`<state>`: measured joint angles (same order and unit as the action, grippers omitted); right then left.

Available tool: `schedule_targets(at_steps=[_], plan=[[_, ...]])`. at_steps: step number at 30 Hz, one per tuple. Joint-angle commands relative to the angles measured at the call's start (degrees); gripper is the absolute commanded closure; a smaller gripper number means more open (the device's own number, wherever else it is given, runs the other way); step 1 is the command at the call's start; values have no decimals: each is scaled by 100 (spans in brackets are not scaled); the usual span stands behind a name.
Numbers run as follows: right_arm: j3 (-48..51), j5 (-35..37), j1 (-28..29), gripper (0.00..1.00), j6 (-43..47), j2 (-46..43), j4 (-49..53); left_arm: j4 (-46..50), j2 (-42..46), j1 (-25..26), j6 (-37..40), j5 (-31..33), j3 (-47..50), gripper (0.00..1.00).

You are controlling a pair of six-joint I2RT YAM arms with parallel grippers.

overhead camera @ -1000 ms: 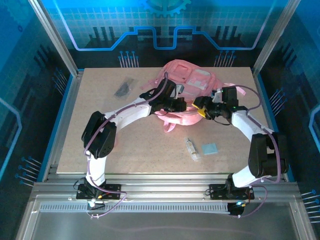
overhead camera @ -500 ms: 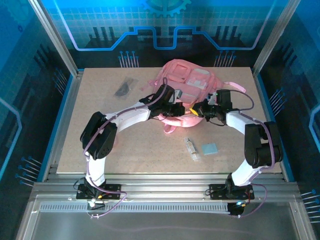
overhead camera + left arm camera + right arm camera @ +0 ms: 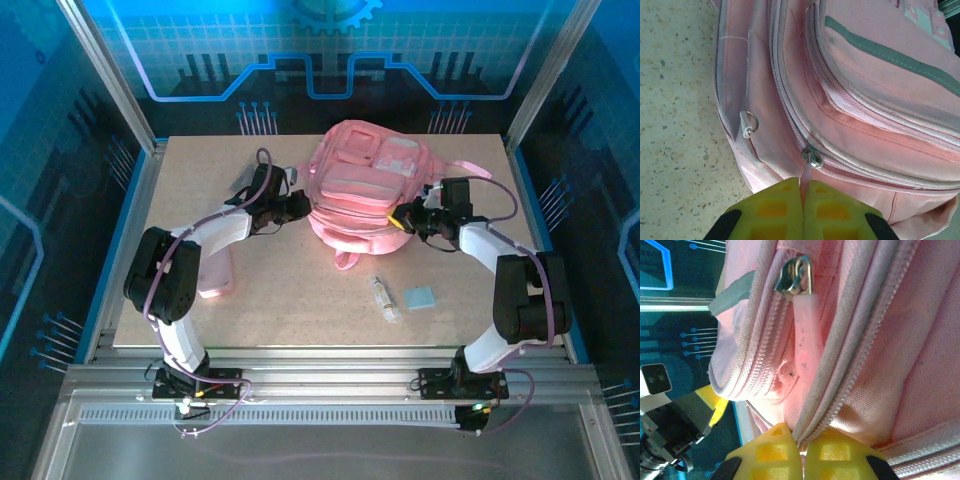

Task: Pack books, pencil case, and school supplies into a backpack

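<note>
Fingers (image 3: 772, 210) of the left gripper (image 3: 803, 194) clenched tight, yellow pads meeting on the pink pull tab (image 3: 806, 174) that hangs from a metal slider (image 3: 813, 158); this is at the left flank of the backpack (image 3: 365, 185), which lies pockets-up toward the far side of the table (image 3: 300, 310). Right gripper (image 3: 801, 441) likewise closed, pinching a fold of zip seam at the backpack's right near corner; a second slider (image 3: 794, 276) with its own pink tab sits just beyond that pinch, untouched.

Reading of the hold: one side grips the puller and the other anchors the cloth, so the soft bag should neither slide nor bunch when the zip is drawn; the arms flank the bag for that reason, I judge. Zip tracks to the right of the left pads' slider look parted; whether a compartment is open elsewhere I cannot tell.

Outside the backpack: pencil case (image 3: 216, 280), well off to its near left, partly under the left arm; whitish tube (image 3: 383, 297) and light-blue pad (image 3: 420, 297), side by side just off its near edge. Judgement: opening step in hand, packing of these three not yet done; the risk is the thin tab slipping from the pads under pull.
</note>
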<state>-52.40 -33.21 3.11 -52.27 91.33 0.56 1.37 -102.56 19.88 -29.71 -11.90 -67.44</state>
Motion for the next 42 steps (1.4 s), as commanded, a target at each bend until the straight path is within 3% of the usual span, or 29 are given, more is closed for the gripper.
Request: schedule_targets(at_steps=[1, 5, 6, 10, 15, 21, 28, 32, 33, 35, 38, 39, 42], plan=[[-542, 595, -455, 100, 672, 75, 478, 85, 492, -67, 243, 570, 79, 100], [-995, 836, -639, 100, 866, 356, 737, 171, 851, 478, 298, 408, 58, 100], [-1033, 914, -677, 96, 841, 368, 761, 162, 845, 614, 295, 343, 19, 100], [-965, 1034, -777, 54, 651, 86, 775, 187, 295, 1063, 341, 80, -521, 100], [-580, 855, -777, 32, 304, -644, 909, 298, -606, 1194, 246, -529, -1483, 100], [59, 585, -454, 26, -416, -1204, 522, 459, -919, 1419, 488, -1051, -2162, 100], [138, 500, 181, 26, -1420, -511, -568, 605, -852, 1563, 691, -1209, -2137, 100], [20, 616, 410, 28, -1788, 118, -1105, 502, -666, 1567, 703, -1305, -1874, 100], [20, 632, 429, 32, -1880, 255, -1332, 479, -618, 1567, 723, -1339, -1810, 100], [-19, 731, 430, 48, -1958, 485, -1531, 452, -536, 1571, 794, -1332, -1699, 100], [27, 783, 405, 95, -1996, 611, -1764, 413, -411, 1559, 914, -1237, -1483, 100], [52, 776, 396, 100, -1966, 600, -1778, 404, -390, 1549, 943, -1176, -1415, 100], [167, 764, 381, 100, -1853, 436, -1727, 180, -284, 1462, 946, -832, -1039, 100]])
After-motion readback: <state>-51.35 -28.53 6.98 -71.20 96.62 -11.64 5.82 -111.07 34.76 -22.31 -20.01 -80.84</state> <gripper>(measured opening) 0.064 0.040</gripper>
